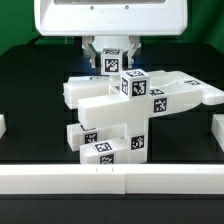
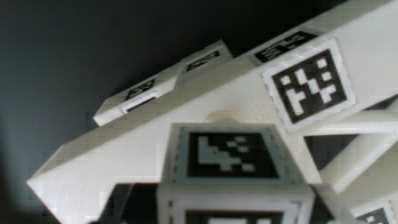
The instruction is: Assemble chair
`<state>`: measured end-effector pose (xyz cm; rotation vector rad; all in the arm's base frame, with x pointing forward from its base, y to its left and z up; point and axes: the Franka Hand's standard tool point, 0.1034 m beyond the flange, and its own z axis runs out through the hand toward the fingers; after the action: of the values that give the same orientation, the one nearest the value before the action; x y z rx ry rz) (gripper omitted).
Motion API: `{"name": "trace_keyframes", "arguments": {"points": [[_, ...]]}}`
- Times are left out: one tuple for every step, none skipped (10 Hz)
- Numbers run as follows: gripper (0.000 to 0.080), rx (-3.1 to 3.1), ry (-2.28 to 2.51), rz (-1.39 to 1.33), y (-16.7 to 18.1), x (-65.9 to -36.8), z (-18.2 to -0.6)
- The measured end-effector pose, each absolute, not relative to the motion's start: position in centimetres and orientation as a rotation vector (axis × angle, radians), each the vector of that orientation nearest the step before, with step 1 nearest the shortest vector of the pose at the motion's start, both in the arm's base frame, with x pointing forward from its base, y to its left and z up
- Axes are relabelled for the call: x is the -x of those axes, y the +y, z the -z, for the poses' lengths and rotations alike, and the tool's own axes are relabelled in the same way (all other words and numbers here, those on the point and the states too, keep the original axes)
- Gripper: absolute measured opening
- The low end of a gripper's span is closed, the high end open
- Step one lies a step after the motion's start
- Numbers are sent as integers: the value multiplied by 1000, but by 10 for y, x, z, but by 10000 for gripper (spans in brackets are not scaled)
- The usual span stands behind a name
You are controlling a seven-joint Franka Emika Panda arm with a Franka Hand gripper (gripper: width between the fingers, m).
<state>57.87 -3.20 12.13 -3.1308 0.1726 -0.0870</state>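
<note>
On the exterior view's left, long bars [image 1: 95, 95] of the chair [image 1: 120, 115] jut out over more tagged bars [image 1: 100, 145] on the black table [image 1: 30, 110], with a white rail [image 1: 110, 180] along the near edge. At centre, the gripper [image 1: 112, 62] sits on the far side of the chair's top; whether its fingers are clamped or apart, I cannot tell. To the right a slanted bar [image 1: 185, 97] reaches out. The wrist view shows tagged blocks [image 2: 222, 150] very close. The step likely calls for slow, steady motion so the loose stack stays seated.
</note>
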Motion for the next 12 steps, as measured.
{"name": "trace_keyframes", "arguments": {"points": [[287, 3132, 172, 95, -32, -580, -121], [287, 3133, 171, 97, -32, -580, -121], [287, 3133, 171, 99, -32, -580, -121], [287, 3133, 171, 99, -32, -580, -121], [287, 3133, 171, 99, -32, -580, -121], [287, 3133, 171, 99, -32, -580, -121], [287, 3133, 171, 100, -32, -580, -121], [287, 3132, 168, 105, -30, -579, -122], [287, 3133, 166, 112, -29, -575, -121], [287, 3134, 167, 109, -30, -573, -119], [287, 3135, 171, 106, -32, -572, -118], [287, 3136, 173, 106, -32, -571, -117]]}}
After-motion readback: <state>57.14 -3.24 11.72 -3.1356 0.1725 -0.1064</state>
